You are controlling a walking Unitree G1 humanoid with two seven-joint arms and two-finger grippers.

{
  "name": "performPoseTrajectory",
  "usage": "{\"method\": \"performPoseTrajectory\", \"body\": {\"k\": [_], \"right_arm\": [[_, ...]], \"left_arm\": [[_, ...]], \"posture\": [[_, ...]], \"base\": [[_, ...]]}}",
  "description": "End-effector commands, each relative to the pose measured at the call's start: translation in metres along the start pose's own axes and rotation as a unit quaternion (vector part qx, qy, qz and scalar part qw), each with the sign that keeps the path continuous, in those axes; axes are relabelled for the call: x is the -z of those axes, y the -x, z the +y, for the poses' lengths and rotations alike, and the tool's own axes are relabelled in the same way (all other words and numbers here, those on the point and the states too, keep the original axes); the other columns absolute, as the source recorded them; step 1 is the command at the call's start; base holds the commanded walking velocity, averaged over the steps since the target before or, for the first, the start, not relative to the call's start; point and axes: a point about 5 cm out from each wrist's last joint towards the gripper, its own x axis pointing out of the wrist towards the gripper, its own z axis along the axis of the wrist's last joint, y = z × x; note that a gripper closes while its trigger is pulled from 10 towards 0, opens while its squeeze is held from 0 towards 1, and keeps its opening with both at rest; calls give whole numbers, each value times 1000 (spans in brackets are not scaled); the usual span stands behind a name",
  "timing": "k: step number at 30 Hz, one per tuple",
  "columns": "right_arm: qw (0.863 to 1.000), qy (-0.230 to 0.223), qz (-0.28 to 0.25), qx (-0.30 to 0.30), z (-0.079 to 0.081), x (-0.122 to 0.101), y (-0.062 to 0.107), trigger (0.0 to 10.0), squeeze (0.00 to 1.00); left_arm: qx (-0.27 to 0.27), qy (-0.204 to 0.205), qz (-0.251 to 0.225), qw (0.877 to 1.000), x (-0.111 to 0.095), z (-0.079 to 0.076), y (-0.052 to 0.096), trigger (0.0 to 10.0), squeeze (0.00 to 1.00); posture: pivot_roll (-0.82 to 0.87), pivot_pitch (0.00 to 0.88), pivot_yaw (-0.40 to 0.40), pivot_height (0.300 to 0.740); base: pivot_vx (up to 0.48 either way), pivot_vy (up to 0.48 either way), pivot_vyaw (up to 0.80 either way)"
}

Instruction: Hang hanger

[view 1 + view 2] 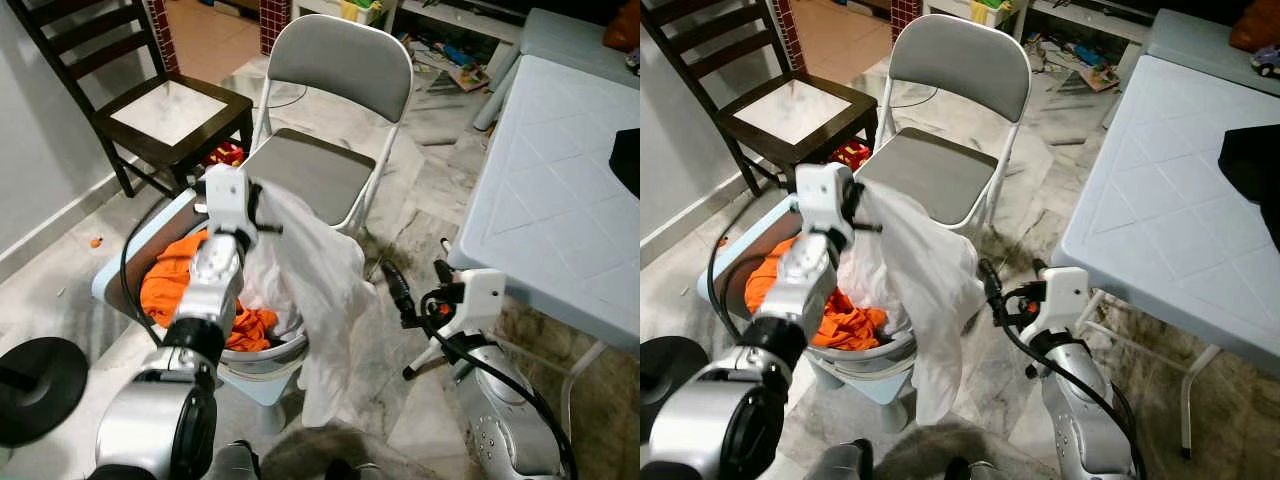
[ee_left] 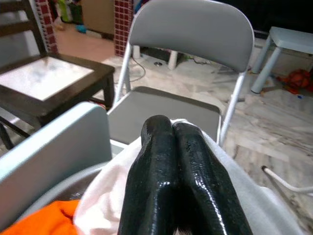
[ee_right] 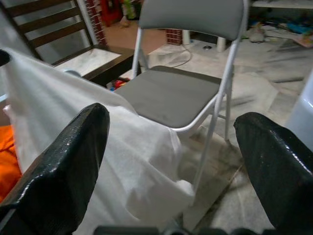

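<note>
While the left gripper (image 1: 262, 226) has its jaws pressed tight together on a pinch of the white garment (image 1: 315, 290), the cloth hangs from that one point and drapes down past the rim of the laundry basket (image 1: 120, 262), its lower edge near the floor. Below and behind the jaws, orange clothes (image 1: 170, 285) lie heaped in the basket. Ahead of the jaws stands the grey folding chair (image 1: 320, 165), with a dark wooden chair (image 1: 150, 105) off to its side.

The right gripper (image 1: 992, 290) sits lower, beside the hanging cloth, its jaws spread wide and holding nothing; in its wrist view the garment falls between and just beyond the two fingers (image 3: 63, 176). A pale blue tabletop (image 1: 560, 190) lies on the outer side of that arm.

No hanger can be made out in these pictures, so the task sentence and the scene do not match.

The garment looks light, thin and limp. It will sag and swing from a single pinch and could slide out if the bite is small. A second hold by the open jaws, at the upper edge near the first pinch, would likely spread it best.
</note>
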Motion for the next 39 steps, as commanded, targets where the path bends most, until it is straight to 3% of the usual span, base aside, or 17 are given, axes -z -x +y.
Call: {"method": "performPoseTrajectory", "body": {"k": [1,3,7,8,9,11,12,17,18,20,23,24,25,26,30,34,39], "right_arm": [[1000,3,1,28,-7,5,1,10000,1000],[1000,3,1,29,-7,5,1,10000,1000],[999,-8,-4,38,-4,10,-4,10000,1000],[999,-8,-4,38,-4,10,-4,10000,1000],[999,-10,-8,40,-3,10,-7,10000,1000],[999,-11,-11,40,-2,10,-8,10000,1000],[999,-10,-15,42,-1,10,-10,10000,1000],[998,-9,-20,50,-4,10,-9,10000,1000],[998,-8,-21,57,-7,11,-8,10000,1000],[998,-7,-19,60,-9,13,-7,10000,1000],[998,-6,-13,59,-10,15,-4,10000,1000],[998,-5,-11,57,-10,15,-4,10000,1000],[998,-5,-11,57,-10,15,-4,10000,1000],[998,-4,-10,56,-10,15,-3,10000,1000],[999,4,-2,48,-11,15,1,10000,1000],[999,9,3,46,-14,14,3,10000,1000],[999,15,9,44,-18,13,5,10000,1000]], "left_arm": [[9,-31,-63,998,-41,5,-13,0,0],[9,-33,-66,997,-44,6,-14,0,0],[-18,-65,-150,986,-121,29,-32,0,0],[-18,-65,-150,986,-121,29,-32,0,0],[-27,-71,-186,980,-151,35,-34,0,0],[-29,-73,-207,975,-168,36,-35,0,0],[-27,-76,-245,966,-194,33,-34,0,0],[28,-109,-316,942,-215,10,-27,0,0],[89,-115,-324,935,-199,-12,-22,0,0],[135,-124,-322,929,-175,-27,-13,0,0],[201,-164,-255,932,-88,-39,12,0,0],[208,-166,-205,942,-56,-36,18,0,0],[208,-166,-205,942,-56,-36,18,0,0],[215,-166,-170,947,-34,-34,24,0,0],[202,-188,62,959,88,-1,78,0,0],[172,-194,143,955,115,14,96,0,0],[217,-213,207,930,135,11,111,0,0]], "posture": [[279,101,-48,740],[279,101,-48,740],[306,91,-24,740],[306,91,-24,740],[311,89,-20,740],[312,88,-19,740],[314,89,-18,740],[316,99,-29,740],[318,103,-35,740],[319,107,-39,740],[317,125,-61,740],[311,129,-71,740],[311,129,-71,740],[311,129,-71,740],[290,150,-106,740],[283,156,-117,740],[279,161,-137,740]], "base": [[0,0,0],[0,0,0],[0,0,0],[0,0,0],[0,0,0],[0,0,0],[0,0,0],[0,0,0],[0,0,0],[0,0,0],[0,0,0],[0,0,0],[0,0,0],[0,0,0],[0,0,0],[0,0,0],[0,0,0]]}}
